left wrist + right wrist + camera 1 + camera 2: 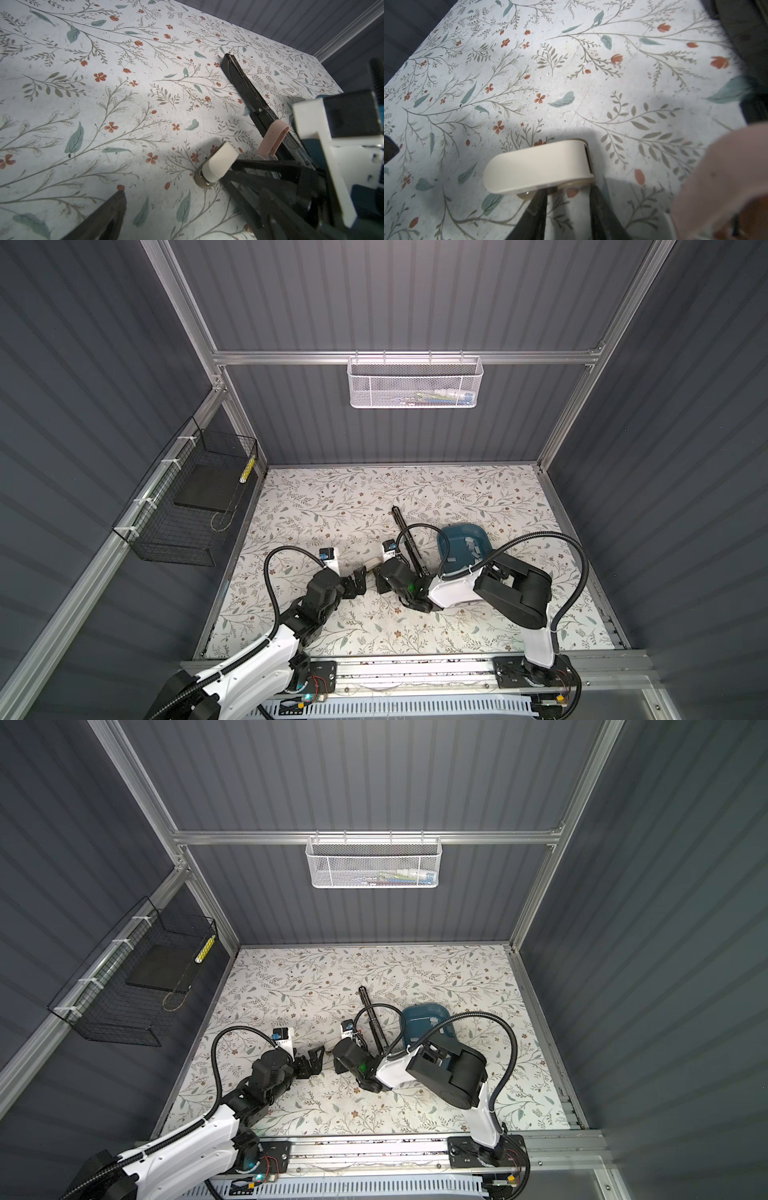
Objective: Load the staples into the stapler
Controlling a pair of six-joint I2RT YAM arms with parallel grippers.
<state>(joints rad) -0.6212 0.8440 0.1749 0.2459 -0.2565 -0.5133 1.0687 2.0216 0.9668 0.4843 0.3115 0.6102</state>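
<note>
My left fingers [108, 216] are spread wide and hold nothing; both of them show in the left wrist view. Just ahead of them, on the floral counter [612, 93], lies a small cream stapler [537, 164], sitting between them and my right fingers [538, 209].

My right fingers are parted a little, with the counter visible through the gap. Their tips are right against the near edge of the cream stapler. I cannot tell whether they pinch it or only touch it.

A pink stapler [274, 136] stands close beside my right fingers, on the side away from my left ones; it is blurred in the right wrist view. Just past it, a long black stapler [409, 539] lies opened out flat, stretching away from both pairs of fingers.

The staples [468, 544] are short grey strips lying loose in a dark blue tray [446, 545]. The tray sits beyond the black stapler, well apart from my left fingers and nearer my right arm.
</note>
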